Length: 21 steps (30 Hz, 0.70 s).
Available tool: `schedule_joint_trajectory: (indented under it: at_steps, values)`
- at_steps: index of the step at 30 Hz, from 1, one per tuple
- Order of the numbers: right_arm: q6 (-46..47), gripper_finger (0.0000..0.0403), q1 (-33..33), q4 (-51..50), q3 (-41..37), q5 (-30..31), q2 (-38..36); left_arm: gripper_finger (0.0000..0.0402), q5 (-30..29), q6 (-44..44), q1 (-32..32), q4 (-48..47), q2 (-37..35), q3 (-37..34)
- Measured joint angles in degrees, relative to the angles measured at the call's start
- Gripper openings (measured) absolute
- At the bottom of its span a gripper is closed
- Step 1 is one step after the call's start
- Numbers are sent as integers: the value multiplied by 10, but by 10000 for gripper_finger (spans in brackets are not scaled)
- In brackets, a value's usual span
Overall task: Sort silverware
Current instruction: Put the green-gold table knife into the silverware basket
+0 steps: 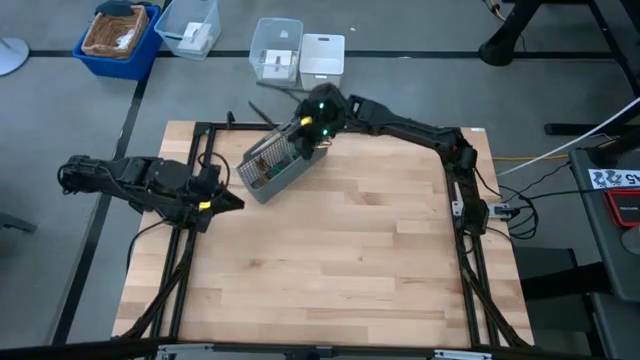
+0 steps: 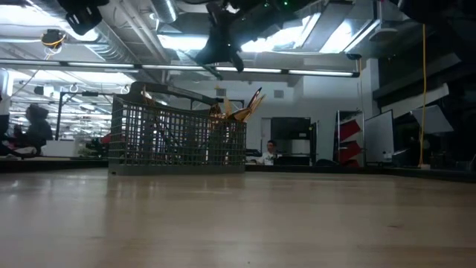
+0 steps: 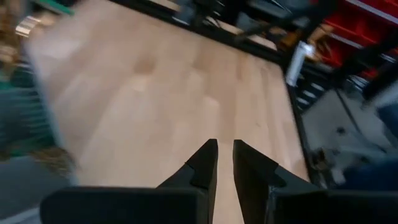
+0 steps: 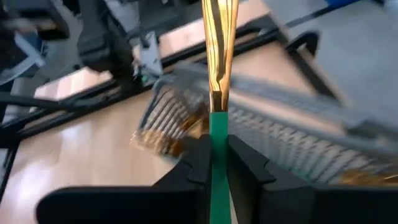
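Note:
A grey mesh caddy stands slantwise on the wooden table near its far left. Gold heads of silverware stick up out of it. My right gripper hovers over the caddy's far end, shut on one piece of silverware with a teal-green handle and a long gold head; which kind it is I cannot tell. My left gripper is at the table's left side, clear of the caddy, its fingers close together with nothing between them. My right gripper pinches the teal-green handle of the piece between its two fingers. The fingers lie along the piece, and its gold head reaches out beyond the fingertips. It is lifted clear, above the caddy.
Beyond the table's far edge on the floor are a blue bin, clear tubs and a white lid. Black frame rails run along the left and right sides. Bare wood fills the table's near half.

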Motion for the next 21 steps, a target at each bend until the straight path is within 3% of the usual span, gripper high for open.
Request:
schedule_joint_trajectory:
  at_steps: [7, 11, 21]
  values:
    - [-17, 40, -39, 0, 26, 0, 0, 40, -129, -10, 13, 33, 25, 0]
    - [-29, 40, -58, -3, 32, 0, 0, 40, -210, 21, 31, 102, 62, 0]
    - [-137, 40, -92, -30, 32, 0, 0, 40, -228, 93, 109, 311, 193, 0]
